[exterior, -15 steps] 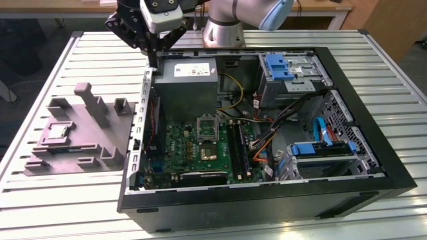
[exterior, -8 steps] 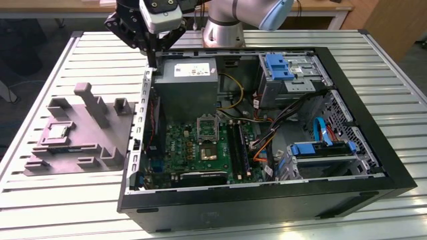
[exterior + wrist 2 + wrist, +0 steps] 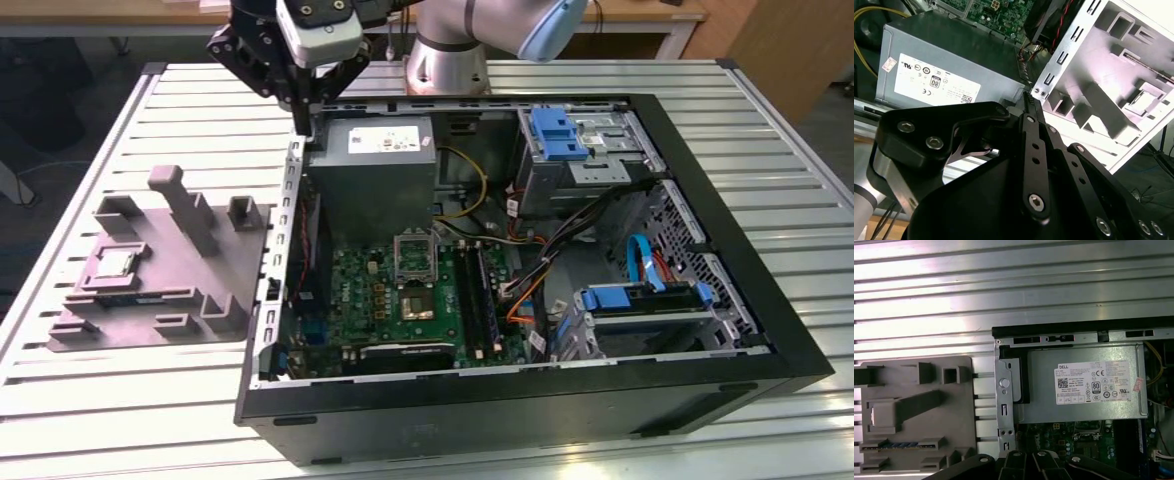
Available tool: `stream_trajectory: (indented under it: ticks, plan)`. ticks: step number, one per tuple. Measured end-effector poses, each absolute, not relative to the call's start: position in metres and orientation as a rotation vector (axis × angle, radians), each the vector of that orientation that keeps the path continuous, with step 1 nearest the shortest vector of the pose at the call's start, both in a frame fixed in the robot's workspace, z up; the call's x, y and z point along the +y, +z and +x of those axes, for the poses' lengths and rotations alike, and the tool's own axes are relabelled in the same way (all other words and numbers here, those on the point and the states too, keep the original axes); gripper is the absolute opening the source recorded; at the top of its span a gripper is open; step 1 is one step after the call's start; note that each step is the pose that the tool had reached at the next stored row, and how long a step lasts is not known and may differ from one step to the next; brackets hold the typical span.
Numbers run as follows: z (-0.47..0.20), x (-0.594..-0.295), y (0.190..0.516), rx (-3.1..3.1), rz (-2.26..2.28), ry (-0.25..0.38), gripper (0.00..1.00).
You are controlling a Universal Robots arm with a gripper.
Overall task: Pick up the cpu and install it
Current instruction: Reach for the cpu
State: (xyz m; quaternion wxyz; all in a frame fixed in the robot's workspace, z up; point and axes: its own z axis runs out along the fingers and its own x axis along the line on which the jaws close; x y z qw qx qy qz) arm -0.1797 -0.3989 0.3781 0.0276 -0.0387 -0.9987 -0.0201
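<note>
The cpu [image 3: 114, 263] is a small pale square lying flat in a recess of the grey plastic tray [image 3: 200, 290], at the exterior view's left, outside the computer case. In the first wrist view the cpu [image 3: 880, 415] appears on the same tray [image 3: 914, 390]. My gripper [image 3: 304, 126] hangs above the case's back left corner, by the grey power-supply box [image 3: 374, 160], well away from the cpu. Its fingers [image 3: 1035, 150] meet at the tip, shut with nothing between them. The black socket [image 3: 418, 300] sits on the green motherboard with its metal frame raised.
The open black case [image 3: 747, 300] lies on a slatted metal table [image 3: 107, 420]. Inside are blue drive brackets [image 3: 554, 132], loose cables [image 3: 641, 262] and a memory slot area [image 3: 474, 290]. Upright blocks [image 3: 180, 200] rise from the tray.
</note>
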Motion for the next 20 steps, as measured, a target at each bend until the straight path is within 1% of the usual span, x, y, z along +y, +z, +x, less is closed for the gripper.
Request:
stream_trajectory:
  ticks: [20]
  plan:
    - [-0.202, -0.399, 0.377, -3.088, -0.119, -0.063, 0.11]
